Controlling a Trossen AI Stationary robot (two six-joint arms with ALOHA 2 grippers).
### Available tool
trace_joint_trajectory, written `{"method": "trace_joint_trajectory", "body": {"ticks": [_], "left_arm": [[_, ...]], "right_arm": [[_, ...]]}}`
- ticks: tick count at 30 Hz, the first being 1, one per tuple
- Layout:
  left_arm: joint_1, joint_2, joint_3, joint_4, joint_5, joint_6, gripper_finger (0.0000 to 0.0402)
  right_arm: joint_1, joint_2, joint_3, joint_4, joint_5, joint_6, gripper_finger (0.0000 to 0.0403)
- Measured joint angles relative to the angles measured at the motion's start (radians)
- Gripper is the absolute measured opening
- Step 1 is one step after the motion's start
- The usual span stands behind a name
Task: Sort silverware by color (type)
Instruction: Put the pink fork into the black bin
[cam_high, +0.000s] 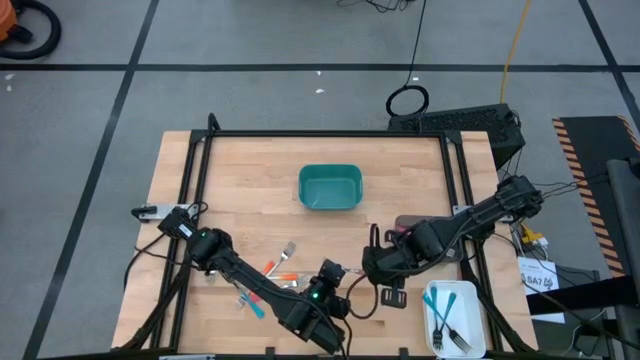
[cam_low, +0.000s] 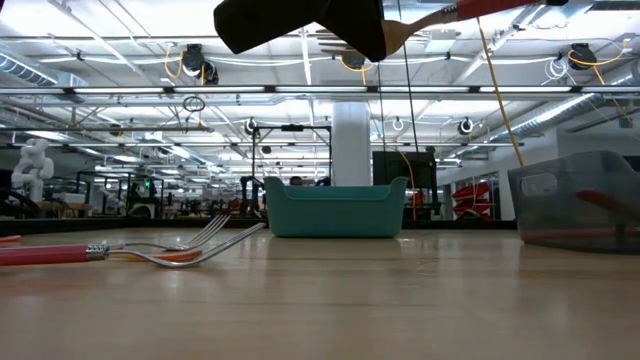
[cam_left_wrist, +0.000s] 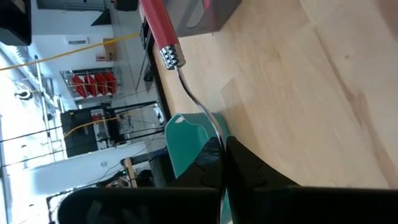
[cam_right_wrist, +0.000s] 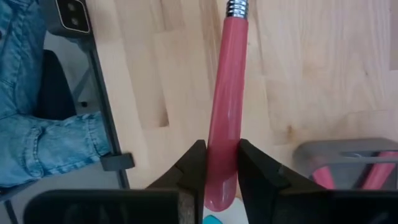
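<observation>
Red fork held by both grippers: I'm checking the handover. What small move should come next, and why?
Probably the left gripper opens: it pinches the tines of the red fork while the right gripper clamps the handle, and the grey bin beside it already holds red handles.

A grey floor (cam_high: 260, 40) crossed by dark tape lines surrounds the wooden table (cam_high: 250, 190) (pale butcher-block planks). At the table's two o'clock a yellow cable (cam_high: 512, 45) runs down beside it. Beyond, a white pillar (cam_low: 351, 140) rises under bright ceiling lights (cam_low: 120, 30).
</observation>
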Motion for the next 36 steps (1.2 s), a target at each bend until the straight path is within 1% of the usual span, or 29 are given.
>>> {"method": "trace_joint_trajectory", "body": {"ticks": [3, 6, 8, 11, 14, 16, 18, 22, 29, 36], "left_arm": [[0.002, 0.0, 0.0, 0.002, 0.008, -0.014, 0.0009], [0.002, 0.0, 0.0, 0.026, 0.003, -0.036, 0.0031], [0.002, 0.0, 0.0, 0.052, -0.001, -0.053, 0.0055], [0.003, 0.0, 0.0, 0.081, -0.035, -0.056, 0.0098], [0.003, 0.0, 0.0, 0.112, -0.047, -0.085, 0.0139], [0.004, 0.0, 0.0, 0.126, -0.046, -0.108, 0.0159], [0.004, 0.0, 0.0, 0.13, -0.047, -0.127, 0.0174], [0.004, 0.0, 0.0, 0.129, -0.046, -0.166, 0.0185], [0.004, 0.0, 0.0, 0.129, -0.045, -0.233, 0.0186], [0.006, -0.011, 0.0, 0.14, -0.029, -0.321, 0.0186]], "right_arm": [[0.0, 0.0, 0.0, -0.001, -0.001, -0.007, 0.0061], [0.001, 0.0, 0.0, -0.01, -0.003, -0.016, 0.0061], [0.001, 0.0, 0.0, -0.02, -0.002, -0.024, 0.0048], [0.002, 0.0, 0.0, -0.04, -0.007, -0.025, 0.004], [0.004, -0.001, 0.0, -0.06, -0.007, -0.029, 0.003], [0.008, -0.004, 0.0, -0.064, 0.0, -0.036, 0.002], [0.015, -0.008, 0.0, -0.072, 0.029, -0.047, 0.0014], [0.021, -0.009, 0.0, -0.088, 0.047, -0.065, 0.0013], [0.033, -0.009, 0.0, -0.147, 0.106, -0.063, 0.0013], [0.037, -0.01, 0.0, -0.281, 0.156, -0.021, 0.0013]]}}
